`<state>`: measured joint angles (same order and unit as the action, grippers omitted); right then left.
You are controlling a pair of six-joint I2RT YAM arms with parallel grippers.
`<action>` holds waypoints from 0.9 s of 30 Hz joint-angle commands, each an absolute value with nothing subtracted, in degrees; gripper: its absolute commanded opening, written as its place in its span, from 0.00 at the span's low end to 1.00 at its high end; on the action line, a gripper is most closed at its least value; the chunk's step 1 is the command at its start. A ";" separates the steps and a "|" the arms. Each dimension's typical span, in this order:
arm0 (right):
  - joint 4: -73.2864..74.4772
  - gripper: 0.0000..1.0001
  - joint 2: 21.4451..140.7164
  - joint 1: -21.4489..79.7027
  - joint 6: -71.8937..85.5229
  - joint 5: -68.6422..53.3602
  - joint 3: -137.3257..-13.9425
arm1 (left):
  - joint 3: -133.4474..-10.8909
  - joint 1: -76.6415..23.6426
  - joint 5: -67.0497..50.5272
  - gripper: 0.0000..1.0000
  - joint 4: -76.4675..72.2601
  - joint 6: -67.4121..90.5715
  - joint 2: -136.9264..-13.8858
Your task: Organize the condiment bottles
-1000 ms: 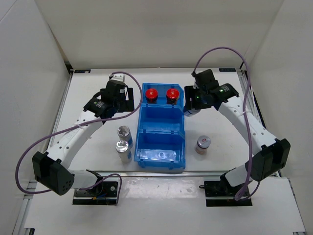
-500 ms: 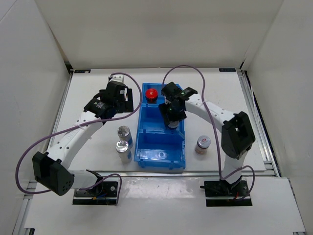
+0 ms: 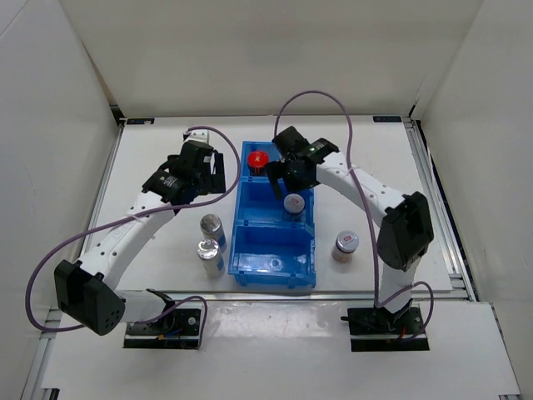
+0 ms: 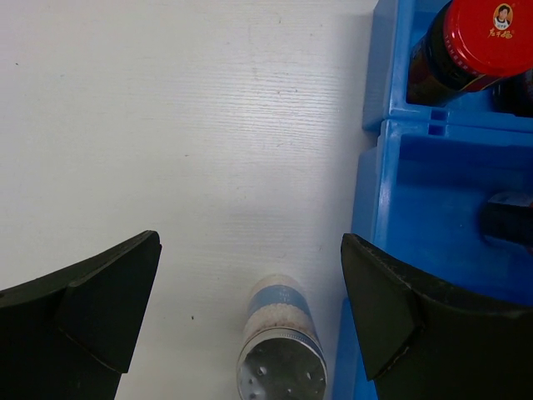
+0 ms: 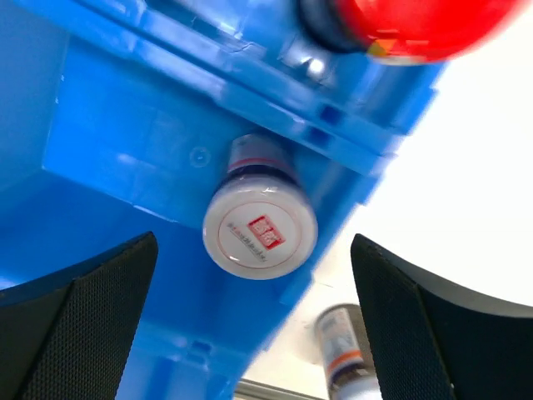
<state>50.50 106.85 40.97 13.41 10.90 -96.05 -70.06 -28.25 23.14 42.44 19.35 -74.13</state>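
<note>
A grey-lidded bottle (image 3: 293, 203) (image 5: 260, 229) stands upright in the middle compartment of the blue bin (image 3: 250, 212), at its right wall. My right gripper (image 3: 287, 182) (image 5: 254, 246) hangs open just above it, its fingers wide of the lid. One red-capped bottle (image 3: 258, 158) (image 4: 475, 42) shows in the far compartment; a red cap (image 5: 416, 25) also shows in the right wrist view. Two silver-capped bottles (image 3: 211, 225) (image 3: 208, 250) stand left of the bin. My left gripper (image 3: 218, 171) (image 4: 250, 250) is open above the table, with one silver-capped bottle (image 4: 279, 350) below it. Another grey-lidded bottle (image 3: 346, 244) (image 5: 341, 350) stands right of the bin.
The bin's near compartment (image 3: 273, 250) holds no bottle. White walls enclose the table on the left, back and right. The right arm's cable (image 3: 316, 100) loops over the far part of the table.
My right gripper brought a grey-lidded bottle from the bin's right side into the middle compartment, then opened and drew back off it. The left arm has barely moved.
</note>
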 commanded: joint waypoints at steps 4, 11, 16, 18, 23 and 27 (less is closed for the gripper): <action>54.32 1.00 91.52 40.69 18.18 22.66 -94.07 | -69.87 -28.39 23.55 1.00 42.01 19.78 -72.16; 55.19 1.00 70.43 34.63 21.88 14.07 -68.58 | -68.82 -28.39 22.41 1.00 42.01 20.83 -72.16; 58.01 1.00 67.06 34.63 25.14 12.84 -59.16 | -67.68 -28.39 21.80 1.00 42.01 20.83 -72.16; 58.01 1.00 67.06 34.63 26.45 12.04 -57.05 | -67.68 -28.39 21.27 1.00 42.01 21.36 -72.16; 54.58 1.00 72.50 34.63 27.68 10.81 -54.67 | -67.15 -28.39 20.74 1.00 42.01 21.36 -72.69; 53.53 1.00 75.41 34.10 28.21 11.43 -53.96 | -67.15 -28.39 20.74 1.00 42.01 21.36 -72.69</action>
